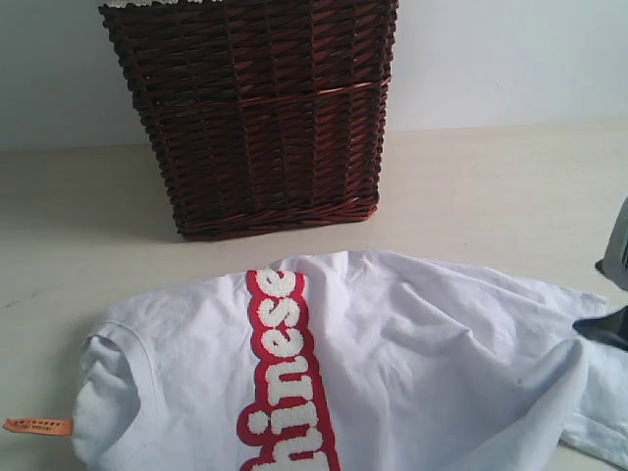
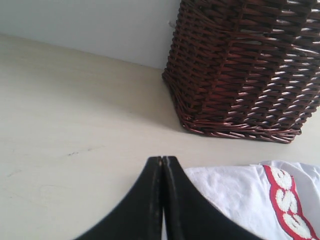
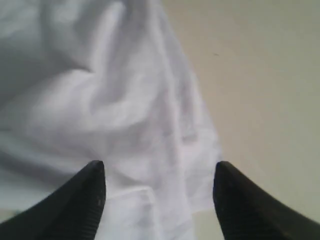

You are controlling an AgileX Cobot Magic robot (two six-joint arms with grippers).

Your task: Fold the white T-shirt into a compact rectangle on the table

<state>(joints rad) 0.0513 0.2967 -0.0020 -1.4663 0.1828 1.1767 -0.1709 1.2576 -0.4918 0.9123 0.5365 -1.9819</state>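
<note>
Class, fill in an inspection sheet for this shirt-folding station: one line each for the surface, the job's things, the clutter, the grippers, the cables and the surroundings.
Surface: table, pale beige and matte, with a few faint marks.
Job's things: white T-shirt lies rumpled on the table, not yet a rectangle; red-edged letters face up; orange tag at its neck end.
Clutter: dark wicker basket stands upright behind the shirt, not touching it.
Grippers: left gripper shut, nothing seen between its jaws, beside the shirt's edge; right gripper open over the cloth, holding nothing.
Cables: nothing seen.
Surroundings: plain pale wall behind the table.
</note>
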